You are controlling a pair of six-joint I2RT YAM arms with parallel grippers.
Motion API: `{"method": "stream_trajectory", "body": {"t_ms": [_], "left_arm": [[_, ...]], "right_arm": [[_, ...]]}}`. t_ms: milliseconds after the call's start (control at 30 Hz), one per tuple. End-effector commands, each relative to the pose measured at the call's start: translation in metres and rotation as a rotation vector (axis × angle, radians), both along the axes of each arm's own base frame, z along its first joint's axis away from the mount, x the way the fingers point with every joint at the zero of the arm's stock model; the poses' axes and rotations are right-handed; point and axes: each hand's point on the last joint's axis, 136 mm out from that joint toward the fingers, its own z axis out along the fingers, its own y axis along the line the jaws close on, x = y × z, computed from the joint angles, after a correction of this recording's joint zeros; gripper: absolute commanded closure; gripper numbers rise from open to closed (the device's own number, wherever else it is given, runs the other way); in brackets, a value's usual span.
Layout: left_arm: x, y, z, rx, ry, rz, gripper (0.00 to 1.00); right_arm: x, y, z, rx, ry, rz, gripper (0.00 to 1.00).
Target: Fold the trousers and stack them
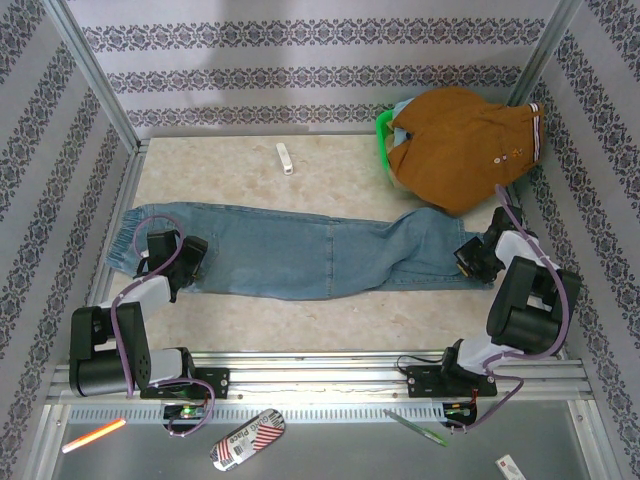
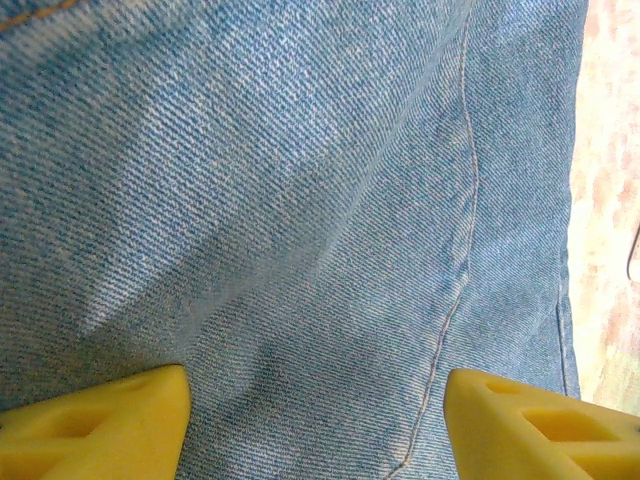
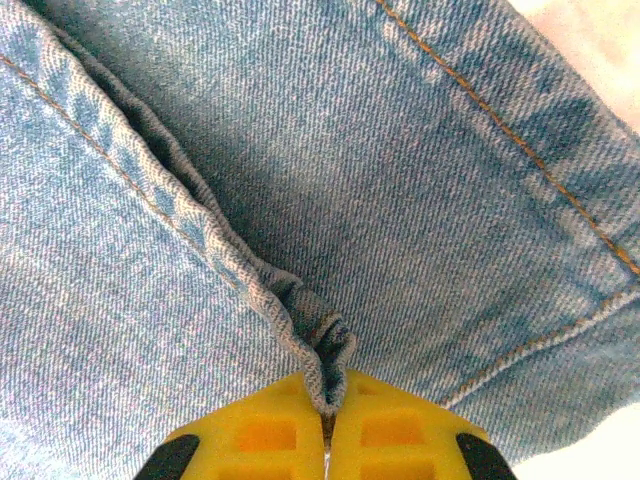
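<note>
Right gripper (image 3: 325, 405) is pinched tight on a raised fold of the trousers (image 1: 300, 250), which lie stretched flat across the table (image 1: 330, 170). My left gripper (image 2: 318, 410) stands wide apart over the denim's left end, holding nothing, perhaps just touching it. A brown garment (image 1: 460, 140) sits far right.

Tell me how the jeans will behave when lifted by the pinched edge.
Likely floppy: the jeans lie limp and flat, and the fabric bunches softly where the right gripper has its jaws shut on it. Lifted there, they would probably drape and trail, since they stretch long across the table. The coarse weave suggests little slipping.
</note>
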Motion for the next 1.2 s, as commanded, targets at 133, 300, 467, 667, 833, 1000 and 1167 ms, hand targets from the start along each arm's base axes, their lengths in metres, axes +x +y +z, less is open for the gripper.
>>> {"method": "stream_trajectory", "body": {"t_ms": [133, 300, 467, 667, 833, 1000, 1167], "left_arm": [[0.003, 0.003, 0.005, -0.013, -0.024, 0.012, 0.32], [0.006, 0.002, 0.012, -0.026, -0.05, 0.014, 0.32], [0.008, -0.003, 0.009, -0.051, -0.054, 0.002, 0.32], [0.01, -0.009, 0.014, -0.084, -0.07, -0.017, 0.31], [0.013, -0.008, 0.046, -0.056, -0.122, -0.025, 0.29], [0.034, -0.019, 0.079, 0.01, -0.159, -0.104, 0.27], [0.063, -0.018, 0.086, 0.032, -0.153, -0.133, 0.26]], "right_arm": [[0.003, -0.043, 0.061, -0.124, -0.116, -0.102, 1.0], [-0.009, -0.078, 0.064, -0.117, -0.133, -0.222, 1.0], [-0.016, -0.078, 0.032, -0.034, -0.086, -0.258, 1.0], [-0.025, -0.064, 0.031, -0.005, -0.077, -0.25, 0.48], [-0.008, -0.017, 0.089, -0.085, -0.214, -0.09, 0.44], [0.043, 0.087, 0.106, -0.026, -0.301, 0.233, 0.48], [0.089, 0.211, 0.083, -0.012, -0.212, 0.642, 0.54]]}}
